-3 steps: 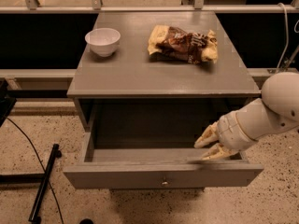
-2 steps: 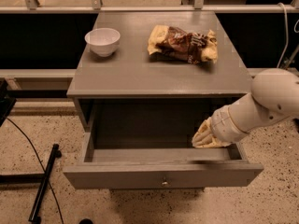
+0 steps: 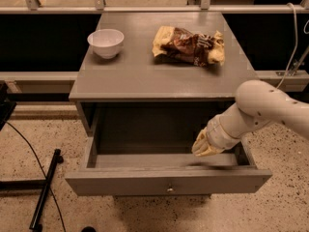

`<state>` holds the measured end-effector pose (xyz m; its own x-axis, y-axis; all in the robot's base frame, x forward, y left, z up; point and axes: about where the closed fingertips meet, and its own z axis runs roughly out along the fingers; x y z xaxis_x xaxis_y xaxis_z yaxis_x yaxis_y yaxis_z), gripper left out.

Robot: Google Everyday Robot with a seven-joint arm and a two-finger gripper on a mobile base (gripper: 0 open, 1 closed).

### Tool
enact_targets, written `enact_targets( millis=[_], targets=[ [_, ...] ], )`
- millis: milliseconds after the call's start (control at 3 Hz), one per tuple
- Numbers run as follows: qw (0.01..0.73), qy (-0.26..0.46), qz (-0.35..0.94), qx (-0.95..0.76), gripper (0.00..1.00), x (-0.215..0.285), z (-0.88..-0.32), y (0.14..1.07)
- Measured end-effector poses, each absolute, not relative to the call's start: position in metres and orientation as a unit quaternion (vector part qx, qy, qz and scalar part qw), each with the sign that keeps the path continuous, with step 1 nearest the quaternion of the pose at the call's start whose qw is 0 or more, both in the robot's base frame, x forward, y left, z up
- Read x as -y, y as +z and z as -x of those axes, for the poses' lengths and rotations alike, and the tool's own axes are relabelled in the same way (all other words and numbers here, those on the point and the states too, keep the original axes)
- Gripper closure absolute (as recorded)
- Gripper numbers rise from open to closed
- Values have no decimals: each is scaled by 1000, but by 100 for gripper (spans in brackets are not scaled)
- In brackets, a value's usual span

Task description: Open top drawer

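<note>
The top drawer (image 3: 166,181) of the grey cabinet is pulled far out toward the camera. Its deep plain box is bare inside, and a small round metal knob (image 3: 169,189) sits at the centre of its front. My gripper (image 3: 203,146), cream-coloured at the end of the white arm (image 3: 270,110), hangs over the drawer's right side, just above the box and behind the front panel. It touches nothing that I can see.
On the cabinet top (image 3: 135,76) stand a white bowl (image 3: 105,42) at the left and a crumpled brown-and-yellow snack bag (image 3: 189,45) at the right. A black stand and cable (image 3: 44,190) lie on the speckled floor at the left. A railing runs behind.
My gripper has come down and drawn back from the drawer's front right edge toward the cabinet. The drawer has stayed pulled out.
</note>
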<state>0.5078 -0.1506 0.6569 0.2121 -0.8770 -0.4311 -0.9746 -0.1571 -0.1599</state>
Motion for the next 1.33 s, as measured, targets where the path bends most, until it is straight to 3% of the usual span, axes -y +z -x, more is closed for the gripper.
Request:
enact_targets(
  millis=[1333],
  targets=[
    [116,195,782,-581,100,144,-391,664]
  ],
)
